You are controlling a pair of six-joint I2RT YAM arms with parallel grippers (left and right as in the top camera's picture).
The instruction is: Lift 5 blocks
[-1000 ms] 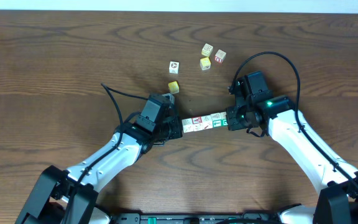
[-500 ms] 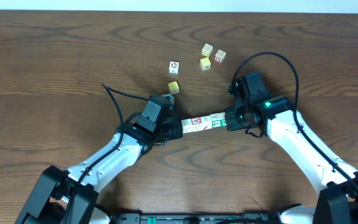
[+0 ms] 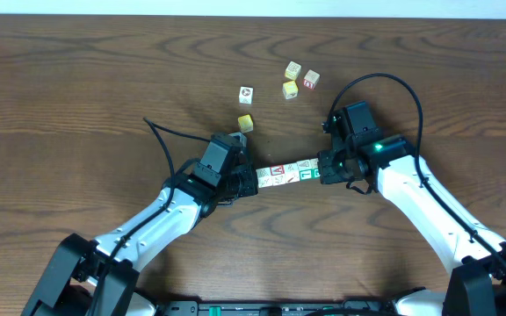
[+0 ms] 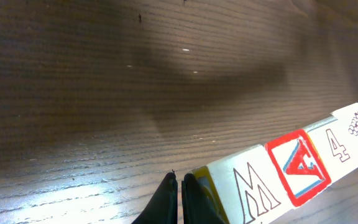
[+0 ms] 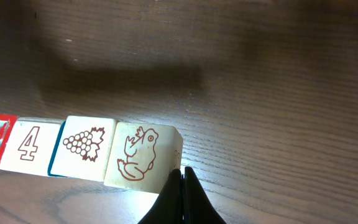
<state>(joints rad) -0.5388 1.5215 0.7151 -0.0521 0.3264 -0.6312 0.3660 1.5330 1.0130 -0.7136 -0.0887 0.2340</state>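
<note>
Blocks (image 3: 289, 172) row pressed end-to-end betw. clenched left gripper (image 3: 252, 181) & clenched right gripper (image 3: 324, 169).

Dark wood-grain table (image 3: 77, 79) (glossy, catching glare), pale strip (image 3: 253, 7) along far edge.

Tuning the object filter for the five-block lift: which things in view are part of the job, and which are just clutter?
Job: row of five picture blocks, squeezed end to end between left gripper and right gripper, both jaws shut.
Lying about: near yellow cube; far yellow cube; white cube; cream cube; red-marked cube.
</note>
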